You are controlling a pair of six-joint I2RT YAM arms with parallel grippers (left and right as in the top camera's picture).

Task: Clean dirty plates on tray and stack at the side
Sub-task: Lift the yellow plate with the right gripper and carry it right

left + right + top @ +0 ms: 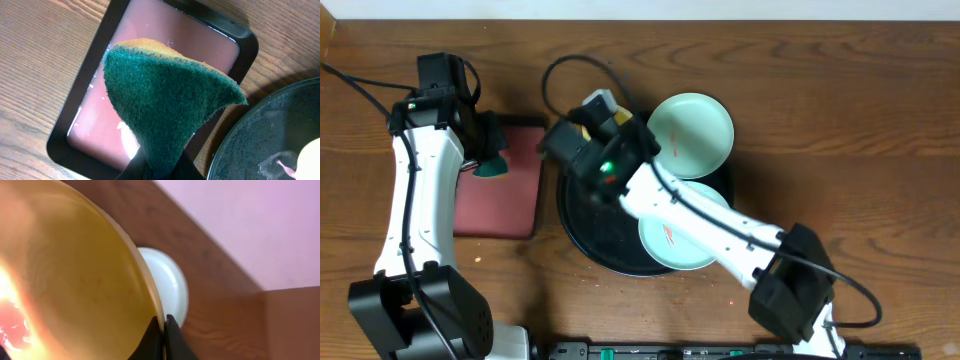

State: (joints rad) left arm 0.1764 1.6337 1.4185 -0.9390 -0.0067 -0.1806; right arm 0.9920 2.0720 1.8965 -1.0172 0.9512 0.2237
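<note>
From above, the right arm (700, 220) holds the yellow plate (580, 128) tipped over the black tray's (590, 240) left rim. The green sponge (492, 162) is just left of it over the red tray (510, 205), so the left arm (420, 190) is nearer. The left wrist view shows the left fingers (134, 172) clamped on the sponge, with the plate's edge low at right. In the right wrist view the right fingers (152, 340) pinch the plate's rim, and the plate stands on edge.
</note>
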